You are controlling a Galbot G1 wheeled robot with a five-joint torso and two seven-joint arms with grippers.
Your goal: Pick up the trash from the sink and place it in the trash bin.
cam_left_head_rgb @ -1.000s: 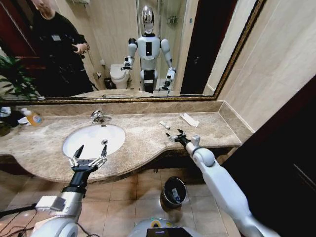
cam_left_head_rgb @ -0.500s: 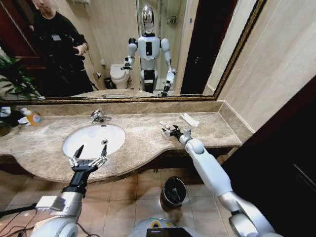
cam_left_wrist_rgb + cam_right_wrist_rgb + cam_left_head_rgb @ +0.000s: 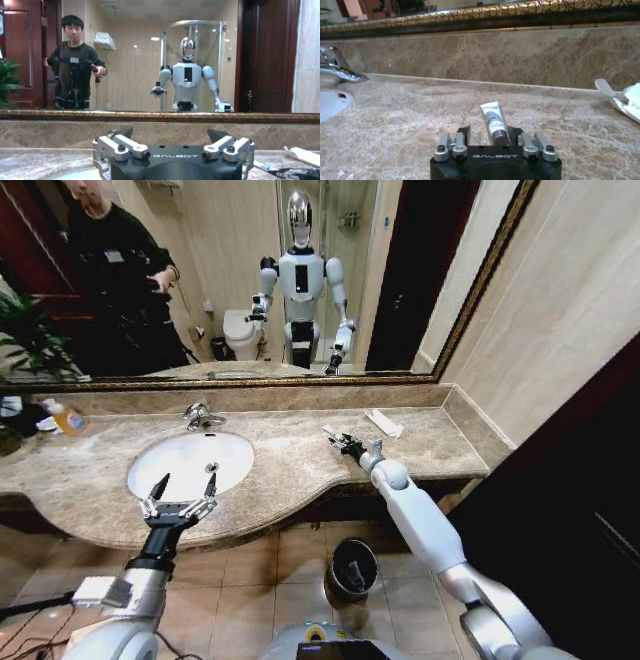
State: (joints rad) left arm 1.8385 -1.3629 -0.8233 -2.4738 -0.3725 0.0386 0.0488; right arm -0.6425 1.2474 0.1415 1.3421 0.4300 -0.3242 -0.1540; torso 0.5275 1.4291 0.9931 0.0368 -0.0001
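Now tube [image 3: 493, 119] between right claw [image 3: 490, 139] fingers

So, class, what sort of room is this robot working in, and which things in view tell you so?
Most likely a bathroom, perhaps in a hotel. A white oval sink with a chrome faucet sits in a marble countertop, and the wall mirror reflects a toilet and a glass shower enclosure.

Small white tube [image 3: 493, 120] flat on countertop; black bin [image 3: 352, 568] on floor.
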